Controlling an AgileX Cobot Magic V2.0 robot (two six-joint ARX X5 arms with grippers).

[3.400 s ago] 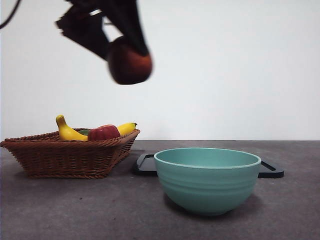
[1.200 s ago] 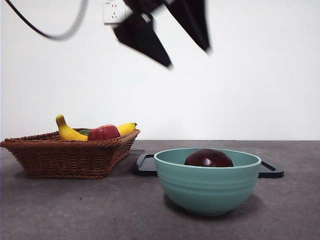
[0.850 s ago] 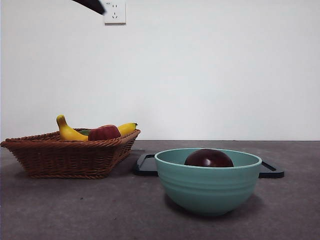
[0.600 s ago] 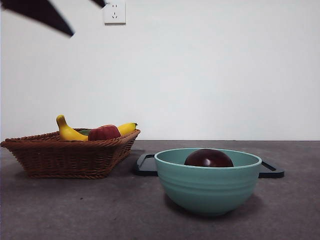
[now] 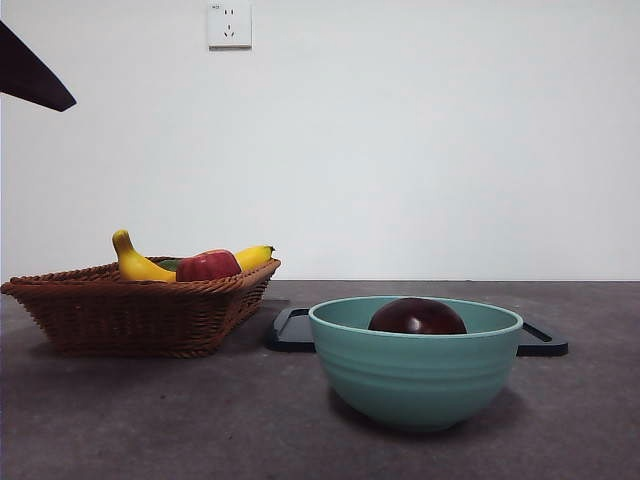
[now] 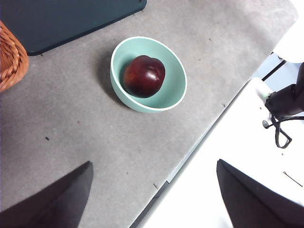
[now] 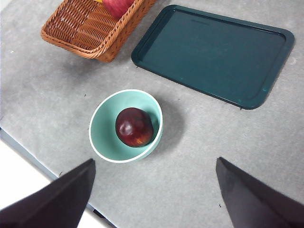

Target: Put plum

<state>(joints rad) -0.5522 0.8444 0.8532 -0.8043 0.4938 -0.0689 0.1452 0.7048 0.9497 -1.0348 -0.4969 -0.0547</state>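
Grey counter (image 5: 150, 420) carrying, from largest to smallest: a dark green tray (image 7: 213, 52), bare and lying behind the bowl; a wicker basket (image 5: 130, 310) holding a banana (image 5: 135, 262) and a red apple-like fruit (image 5: 208, 265); a teal bowl (image 5: 415, 375) set near the front edge, within both arms' reach; and the plum (image 5: 417, 316), resting free inside that bowl, so the placing looks complete. Left gripper (image 6: 152, 199) and right gripper (image 7: 152, 199) both hang high above the counter, fingers spread wide and holding nothing.
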